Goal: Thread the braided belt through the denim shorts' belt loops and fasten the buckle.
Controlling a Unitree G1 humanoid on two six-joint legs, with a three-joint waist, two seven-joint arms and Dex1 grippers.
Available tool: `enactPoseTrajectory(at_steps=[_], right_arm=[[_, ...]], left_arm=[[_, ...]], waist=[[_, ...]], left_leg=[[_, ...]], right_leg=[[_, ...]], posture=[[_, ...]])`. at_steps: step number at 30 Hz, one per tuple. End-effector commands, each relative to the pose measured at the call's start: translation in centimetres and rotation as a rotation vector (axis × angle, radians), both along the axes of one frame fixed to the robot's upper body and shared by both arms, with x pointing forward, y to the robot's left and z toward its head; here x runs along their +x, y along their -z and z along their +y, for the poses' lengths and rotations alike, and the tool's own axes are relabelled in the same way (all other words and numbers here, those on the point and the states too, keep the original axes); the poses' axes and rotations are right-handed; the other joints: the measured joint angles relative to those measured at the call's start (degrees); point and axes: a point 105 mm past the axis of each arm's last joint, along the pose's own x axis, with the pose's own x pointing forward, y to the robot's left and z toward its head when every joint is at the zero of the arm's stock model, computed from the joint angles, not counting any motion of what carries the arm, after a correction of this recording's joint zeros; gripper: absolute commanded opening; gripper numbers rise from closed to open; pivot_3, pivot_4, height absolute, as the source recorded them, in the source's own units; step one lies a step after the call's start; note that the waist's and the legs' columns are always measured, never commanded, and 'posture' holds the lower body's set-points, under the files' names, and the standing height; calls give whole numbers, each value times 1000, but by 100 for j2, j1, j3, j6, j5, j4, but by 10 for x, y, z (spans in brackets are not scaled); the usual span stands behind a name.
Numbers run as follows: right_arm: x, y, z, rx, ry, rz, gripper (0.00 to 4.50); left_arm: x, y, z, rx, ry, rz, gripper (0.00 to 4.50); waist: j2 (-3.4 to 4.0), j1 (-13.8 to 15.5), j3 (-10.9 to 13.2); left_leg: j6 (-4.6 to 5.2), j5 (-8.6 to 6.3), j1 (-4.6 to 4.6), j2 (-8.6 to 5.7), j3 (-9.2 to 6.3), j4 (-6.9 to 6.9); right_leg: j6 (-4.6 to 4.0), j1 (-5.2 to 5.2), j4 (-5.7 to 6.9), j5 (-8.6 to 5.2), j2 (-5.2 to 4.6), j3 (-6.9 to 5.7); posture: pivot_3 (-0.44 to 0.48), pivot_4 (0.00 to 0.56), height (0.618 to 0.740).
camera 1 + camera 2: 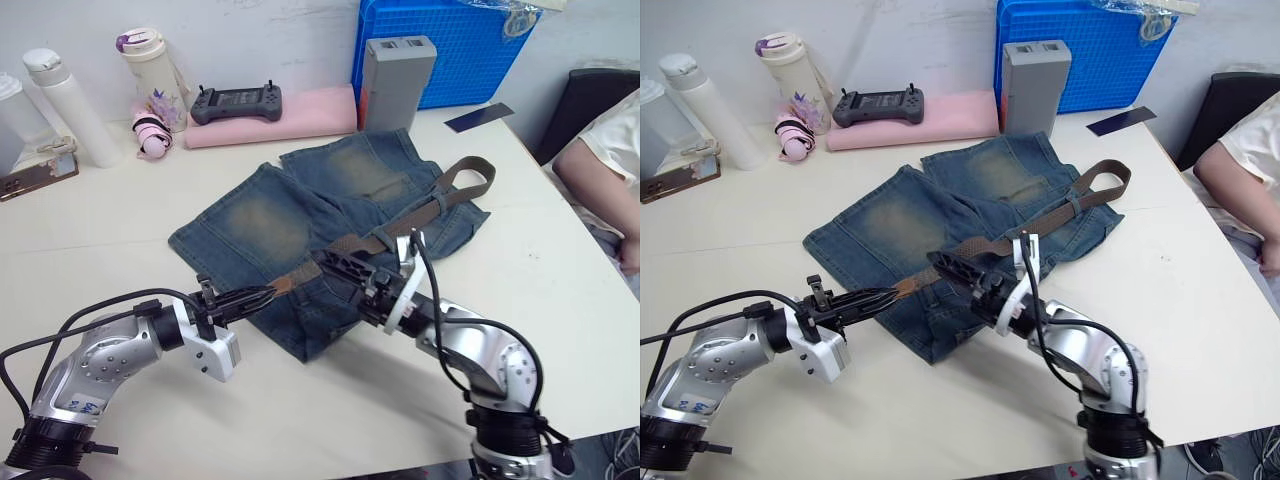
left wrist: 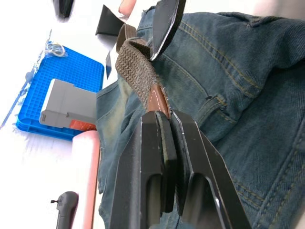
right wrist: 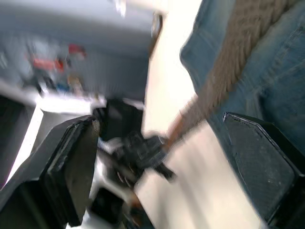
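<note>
On the white desk (image 1: 90,220) the denim shorts (image 1: 330,210) lie flat, with the braided belt (image 1: 440,200) running across them from far right to near left. At the near left, the left hand (image 1: 268,292) pinches the belt's brown leather tip. Just right of it, the right hand (image 1: 335,262) is spread wide over the belt.

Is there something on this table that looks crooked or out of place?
Nothing is spilled or broken. The braided belt lies slanted across the denim shorts; its far end curls in a loose loop past their edge, and the left claw pinches its leather tip.
</note>
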Motion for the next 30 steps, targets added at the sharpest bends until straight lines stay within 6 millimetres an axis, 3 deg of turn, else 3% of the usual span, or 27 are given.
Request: enactPoseTrajectory(at_steps=[1, 9, 12, 19, 20, 27, 30], right_arm=[[5, -5, -2, 8, 35, 27, 4429], [12, 1, -8, -23, 77, 68, 4429], [13, 0, -9, -16, 88, 74, 3602], [12, -3, -6, 2, 77, 61, 233], [12, -4, -6, 7, 77, 60, 48], [14, -8, -5, 21, 92, 64, 48], [15, -9, -6, 40, 108, 69, 0]], left_arm=[[-4, -10, -4, -21, 22, -34, 0], [-6, -9, -2, -9, 28, -23, 0], [-6, -9, -2, -8, 31, -20, 0], [-13, -9, -4, -14, 51, -17, 0], [-13, -9, -4, -13, 51, -17, 0], [-13, -13, -4, -38, 44, 2, 0], [-10, -15, -2, -121, 12, 95, 1054]], waist=[[0, 9, 0], [1, 52, 0], [3, 43, 0], [3, 49, 0], [3, 48, 0], [4, 47, 1], [4, 43, 1]], left_leg=[[2, -1, 0, 0, -1, 0], [8, -5, -5, 0, -5, -2], [7, -4, -4, 0, -4, -2], [7, -4, -5, 0, -5, -2], [7, -4, -5, 1, -5, -2], [7, -4, -5, 0, -5, -2], [7, -4, -5, 1, -5, -2]], right_leg=[[0, 1, 1, 0, 0, 0], [0, 1, -6, 0, 0, -2], [0, 0, -5, 0, 1, -1], [0, 1, -5, 0, 0, -1], [0, 1, -5, 0, 1, -1], [0, 1, -5, 0, 1, -1], [0, 0, -5, 0, 1, -1]], posture=[[0, 150, 709], [0, 150, 709], [0, 150, 709], [0, 150, 709], [0, 150, 709], [0, 150, 709], [0, 150, 709]])
